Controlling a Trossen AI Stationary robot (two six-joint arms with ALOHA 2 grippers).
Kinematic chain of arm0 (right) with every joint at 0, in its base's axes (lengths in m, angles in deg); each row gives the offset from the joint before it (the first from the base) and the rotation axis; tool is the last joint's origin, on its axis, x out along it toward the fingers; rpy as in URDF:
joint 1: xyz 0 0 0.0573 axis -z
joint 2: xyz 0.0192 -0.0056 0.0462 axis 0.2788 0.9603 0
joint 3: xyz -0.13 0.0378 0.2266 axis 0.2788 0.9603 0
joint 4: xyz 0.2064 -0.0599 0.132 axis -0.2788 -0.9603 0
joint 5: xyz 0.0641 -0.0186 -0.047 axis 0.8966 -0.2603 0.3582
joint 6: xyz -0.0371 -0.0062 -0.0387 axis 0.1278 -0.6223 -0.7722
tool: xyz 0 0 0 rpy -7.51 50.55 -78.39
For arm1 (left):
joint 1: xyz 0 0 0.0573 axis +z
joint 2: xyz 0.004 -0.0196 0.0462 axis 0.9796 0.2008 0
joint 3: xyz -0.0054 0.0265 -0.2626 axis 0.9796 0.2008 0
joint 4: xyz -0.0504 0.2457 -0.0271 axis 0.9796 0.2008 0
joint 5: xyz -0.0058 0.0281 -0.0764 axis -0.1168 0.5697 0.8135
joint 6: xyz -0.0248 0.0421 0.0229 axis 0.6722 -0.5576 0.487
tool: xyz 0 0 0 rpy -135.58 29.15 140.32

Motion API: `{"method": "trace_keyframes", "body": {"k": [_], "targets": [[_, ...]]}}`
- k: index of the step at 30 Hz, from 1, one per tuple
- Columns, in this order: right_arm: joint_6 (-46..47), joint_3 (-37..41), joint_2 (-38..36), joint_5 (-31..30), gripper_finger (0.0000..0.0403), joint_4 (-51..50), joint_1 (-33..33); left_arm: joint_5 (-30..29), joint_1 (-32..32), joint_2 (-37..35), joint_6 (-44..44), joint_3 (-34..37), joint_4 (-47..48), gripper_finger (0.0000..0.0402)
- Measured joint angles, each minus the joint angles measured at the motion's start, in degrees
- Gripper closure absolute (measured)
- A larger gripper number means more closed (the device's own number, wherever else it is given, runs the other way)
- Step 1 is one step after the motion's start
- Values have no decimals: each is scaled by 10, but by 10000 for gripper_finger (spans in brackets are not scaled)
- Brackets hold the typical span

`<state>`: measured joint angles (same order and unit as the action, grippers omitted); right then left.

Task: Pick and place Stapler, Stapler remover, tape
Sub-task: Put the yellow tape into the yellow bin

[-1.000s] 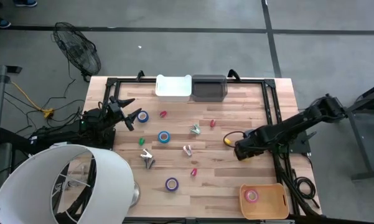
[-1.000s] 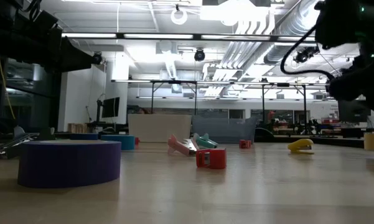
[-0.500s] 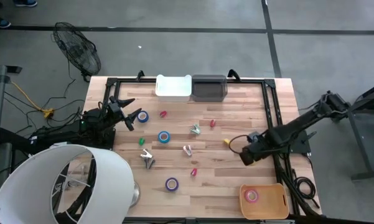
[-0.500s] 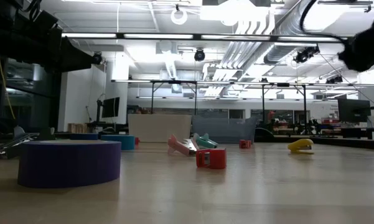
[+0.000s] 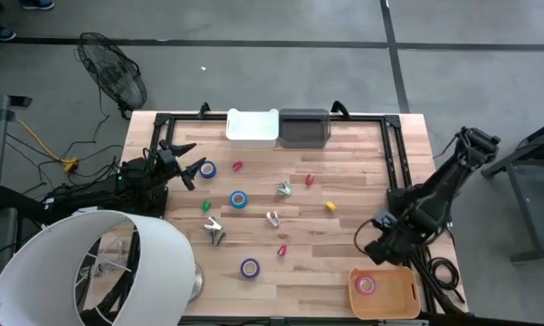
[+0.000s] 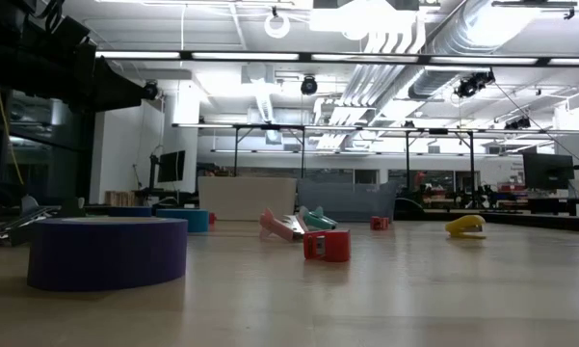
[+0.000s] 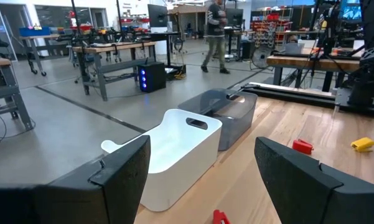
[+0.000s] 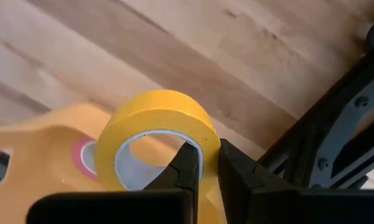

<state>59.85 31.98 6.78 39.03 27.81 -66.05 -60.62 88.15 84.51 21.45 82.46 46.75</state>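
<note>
One roll of yellow tape [image 8: 157, 127] is pinched through its wall by the right gripper [image 8: 202, 163], one finger inside the ring and one outside, jaws nearly together on the thin band. In the high view the right gripper [image 5: 386, 243] hangs over the table's near right corner, just beside the orange tray [image 5: 400, 292], which already holds a pink roll [image 5: 367, 284]; the right wrist view shows the yellow roll above the tray's rim with the pink roll [image 8: 84, 155] underneath. To finish well, I judge the arm should carry the roll fully past the rim, lower it close to the tray floor and only then part the fingers, since a ring released high or on edge is likely to roll out. A second ago this gripper was near the middle right of the table beside the small yellow stapler [image 5: 330, 206], and it has since swung toward the tray, leaving the stapler where it lay. The left gripper [image 5: 183, 163] waits at the far left edge with its jaws wide and empty, unmoved, close to a blue tape roll [image 5: 206, 168]. Other staplers, removers and rolls are unchanged.
</note>
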Motion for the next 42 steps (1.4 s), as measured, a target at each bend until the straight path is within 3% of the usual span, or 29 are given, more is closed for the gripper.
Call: {"method": "trace_keyframes", "body": {"k": [10, 18, 27, 35, 42], "targets": [[85, 0, 4, -4, 376, 20, -113, 0, 0, 0, 0, 0, 0, 117], [97, 0, 44, 0, 376, 113, -156, 0, 0, 0, 0, 0, 0, 117], [-14, 0, 99, 33, 376, 170, -156, 0, 0, 0, 0, 0, 0, 117], [-174, 0, 175, 51, 376, 238, -156, 0, 0, 0, 0, 0, 0, 117], [-241, 0, 217, 53, 361, 204, -155, 0, 0, 0, 0, 0, 0, 117]]}}
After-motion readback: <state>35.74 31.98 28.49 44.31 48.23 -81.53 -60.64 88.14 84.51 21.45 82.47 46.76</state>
